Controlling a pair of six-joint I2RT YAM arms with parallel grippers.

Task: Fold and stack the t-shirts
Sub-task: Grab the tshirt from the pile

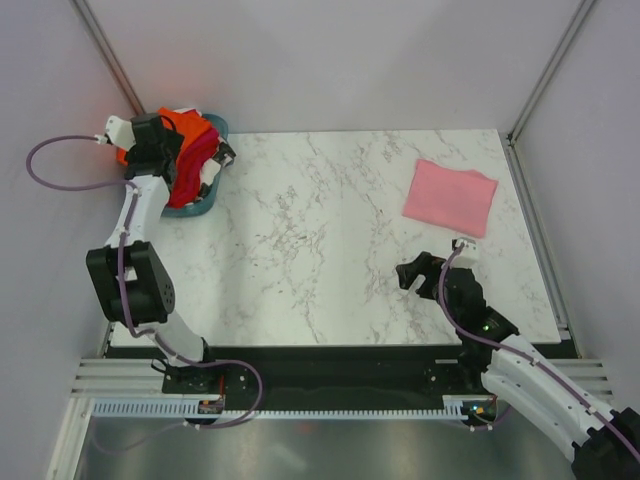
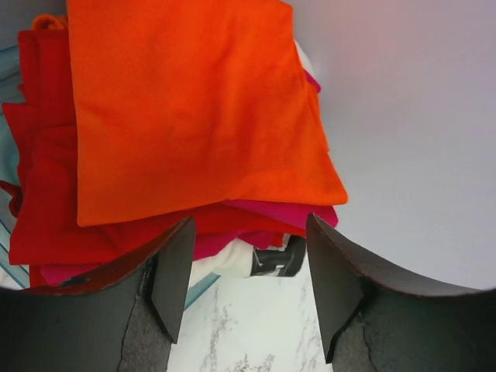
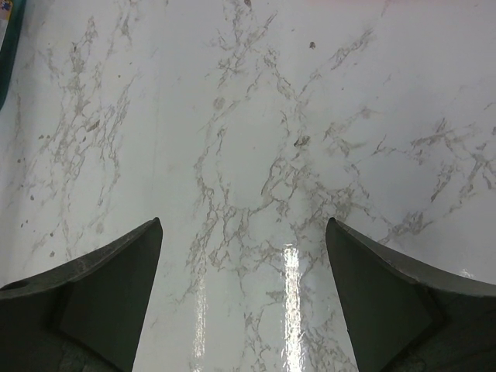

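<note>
While hanging with jaws apart, clamped on nothing, points the left gripper [image 2: 248, 232] at an orange-red t-shirt [image 2: 194, 108] topping a red t-shirt [image 2: 39, 201], a magenta t-shirt [image 2: 287, 211] and a white t-shirt [image 2: 229, 265], heaped in the teal basket [image 1: 216, 126] at the far-left corner of the desk [image 1: 320, 250]. Right gripper [image 3: 244, 232] likewise spread wide, low over marbled desk; light pink t-shirt [image 1: 450, 197] folded flat, far right.

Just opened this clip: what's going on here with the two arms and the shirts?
The left gripper hangs open over the teal plastic basket at the table's far left corner, above a bright orange-red cloth t-shirt that tops a pile of other shirts. Nothing is gripped. One light pink t-shirt lies folded flat at the far right of the white marble table. The right gripper hovers open over bare tabletop, holding nothing.
</note>
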